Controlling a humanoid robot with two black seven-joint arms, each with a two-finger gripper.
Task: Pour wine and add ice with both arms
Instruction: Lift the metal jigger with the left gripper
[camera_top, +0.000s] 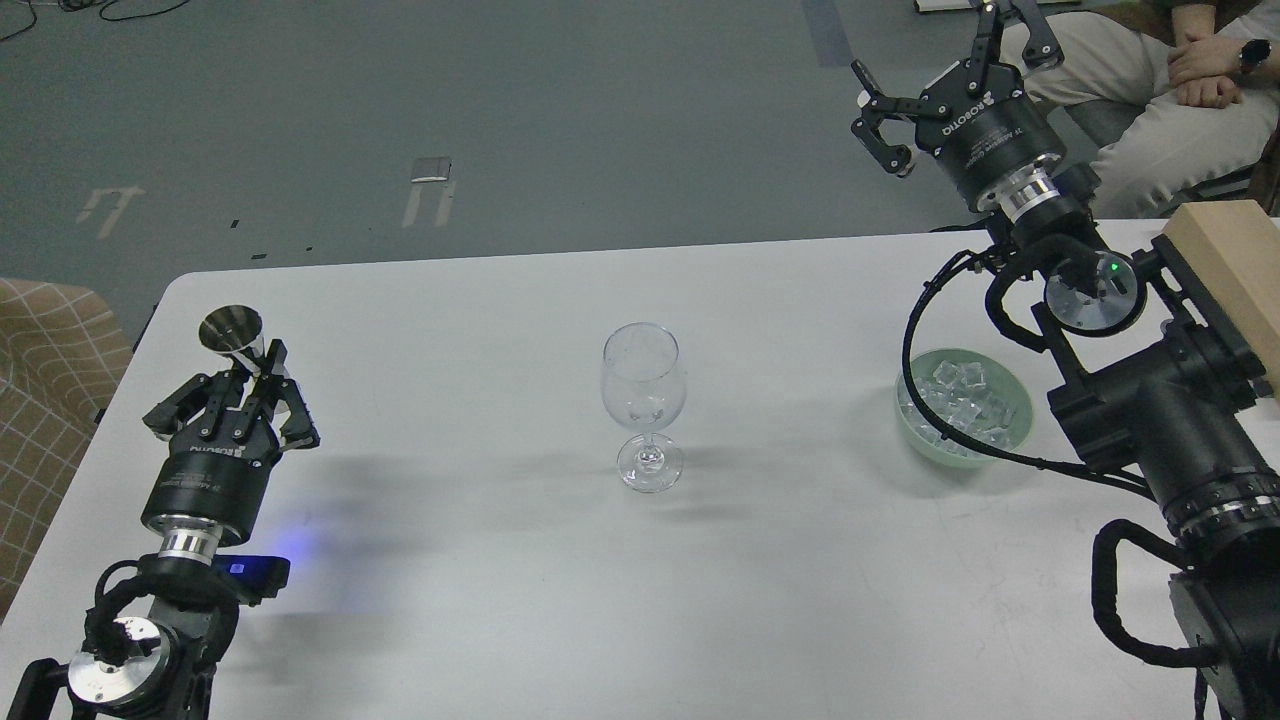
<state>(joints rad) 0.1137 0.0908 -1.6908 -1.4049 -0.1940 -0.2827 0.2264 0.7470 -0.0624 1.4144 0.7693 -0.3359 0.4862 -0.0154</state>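
A clear stemmed wine glass (643, 400) stands upright at the table's middle; no wine shows in it or anywhere. My left gripper (252, 372) is at the table's left, shut on a small steel jigger (235, 335) that it holds upright. The ice (965, 395) is a heap of small clear cubes in a pale green bowl (920, 440) at the right. My right gripper (940, 70) is raised beyond the table's far edge, above and behind the bowl, open and holding nothing.
A white table (500, 580) carries everything. A pale wooden block (1235, 260) sits at the right edge beside my right arm. A seated person (1170, 90) is at the far right, close behind the right gripper. A checked cushion (40, 370) lies left of the table.
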